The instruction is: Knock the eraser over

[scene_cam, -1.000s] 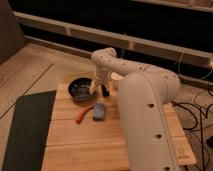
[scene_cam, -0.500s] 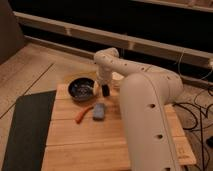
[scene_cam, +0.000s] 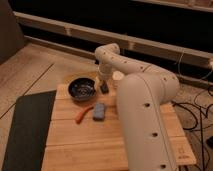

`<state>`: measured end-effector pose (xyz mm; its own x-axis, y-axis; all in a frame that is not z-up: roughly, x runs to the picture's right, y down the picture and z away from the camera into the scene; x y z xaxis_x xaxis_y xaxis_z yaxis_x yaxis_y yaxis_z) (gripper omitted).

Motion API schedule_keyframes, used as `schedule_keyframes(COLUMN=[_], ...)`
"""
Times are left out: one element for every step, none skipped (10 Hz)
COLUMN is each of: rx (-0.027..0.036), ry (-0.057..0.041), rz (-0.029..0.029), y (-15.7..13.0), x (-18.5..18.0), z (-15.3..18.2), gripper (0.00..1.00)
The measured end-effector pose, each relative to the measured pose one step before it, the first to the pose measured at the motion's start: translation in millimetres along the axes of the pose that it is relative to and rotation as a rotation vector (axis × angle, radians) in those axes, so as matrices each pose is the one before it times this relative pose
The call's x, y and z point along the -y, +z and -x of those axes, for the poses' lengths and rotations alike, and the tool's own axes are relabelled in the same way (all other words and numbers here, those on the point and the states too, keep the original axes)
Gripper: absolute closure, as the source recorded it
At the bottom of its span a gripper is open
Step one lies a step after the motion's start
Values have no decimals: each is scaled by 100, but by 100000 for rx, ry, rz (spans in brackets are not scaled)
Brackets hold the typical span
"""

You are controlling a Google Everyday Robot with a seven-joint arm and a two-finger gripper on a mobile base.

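The small dark block just right of the dark bowl is a finger of my gripper. My gripper hangs at the end of the white arm, clear above the wooden table. The arm bends over the table's back edge and comes down from the right.
A flat light-blue block and an orange curved object lie in front of the bowl. A dark mat borders the table's left side. Cables run on the floor to the right.
The gripper has shifted slightly to the right. The bowl, blue block and orange object have not moved.
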<state>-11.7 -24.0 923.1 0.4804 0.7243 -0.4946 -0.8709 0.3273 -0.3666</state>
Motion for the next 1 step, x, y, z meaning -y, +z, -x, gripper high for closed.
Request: schedule_keyframes(rx=[18], ry=[44], rz=[-30], y=[-12], x=[36], z=[-9], gripper=[35])
